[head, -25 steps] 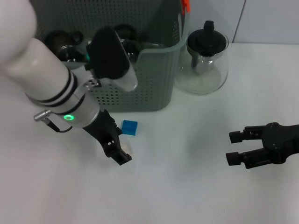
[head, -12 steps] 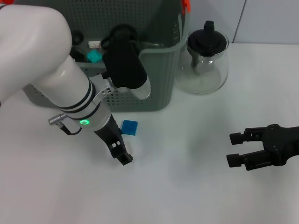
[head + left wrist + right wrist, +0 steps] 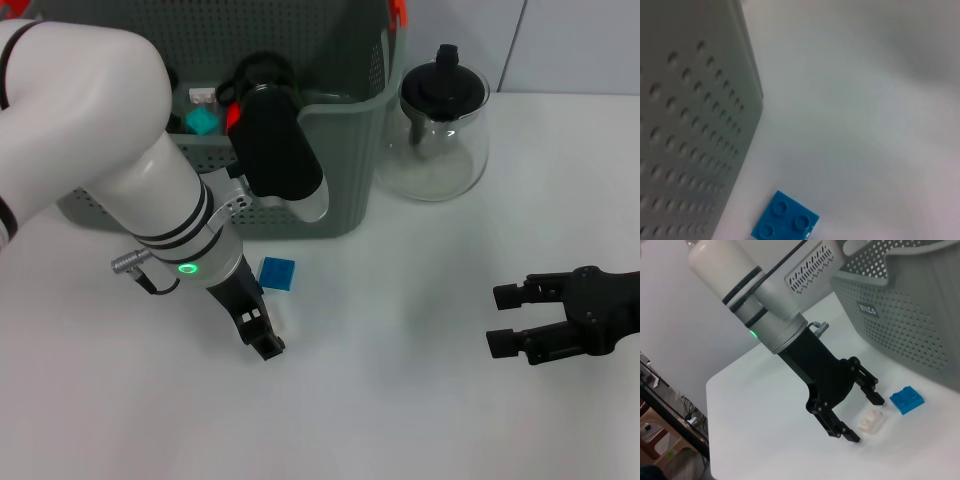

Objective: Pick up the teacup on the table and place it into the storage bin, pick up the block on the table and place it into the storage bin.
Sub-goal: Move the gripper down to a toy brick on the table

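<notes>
The left gripper (image 3: 860,412) hangs low over the table (image 3: 400,400), fingers spread and empty, straddling a small white block (image 3: 871,420) that lies flat on the tabletop between the fingertips. Just beyond that white piece, on the side toward the storage bin (image 3: 330,190), lies a blue studded block (image 3: 277,273), close to the bin's perforated wall and clear of the fingers. Farther out, past the bin's corner, stands a glass teapot (image 3: 443,135) with a black lid. No teacup can be made out on the table; dark items sit inside the bin but are too hidden to name. The right gripper (image 3: 510,318) waits well off to the other side, fingers apart, holding nothing.

The risk, as I judge it: the white block is small and low, so closing slightly off-centre could pinch one edge and flip it away, or nudge the blue block toward the bin wall where it would be hard to reach.

Compared with half a second ago, the left arm has settled a touch lower and nearer the blocks; the blue block and the right gripper have not moved.
</notes>
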